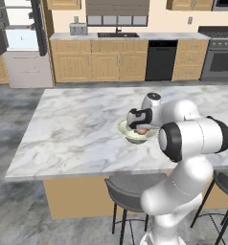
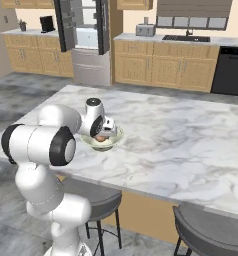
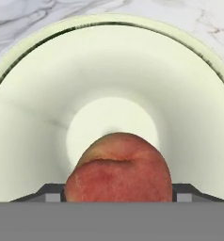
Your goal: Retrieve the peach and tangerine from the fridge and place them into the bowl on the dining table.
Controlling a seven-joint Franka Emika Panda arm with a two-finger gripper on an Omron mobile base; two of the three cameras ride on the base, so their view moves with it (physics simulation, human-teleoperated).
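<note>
Dining table (image 1: 77, 129): bowl (image 3: 38, 117) under pincer (image 3: 118, 200); peach (image 3: 118, 172) clamped between fingertips.

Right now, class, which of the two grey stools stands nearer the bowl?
The stool beside the robot's base, just below the bowl; the other stool sits farther right along the table.

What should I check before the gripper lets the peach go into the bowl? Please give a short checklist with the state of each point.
1. Peach sits between the fingers of the gripper: ok.
2. Gripper is over the inside of the bowl, not its rim: ok.
3. Bowl stands on the table, away from the edge: ok.
4. Bowl floor under the peach is free of other fruit: ok.
5. Peach already touches the bowl floor: cannot tell.
6. Fridge doors are open for the second fruit: ok.
</note>
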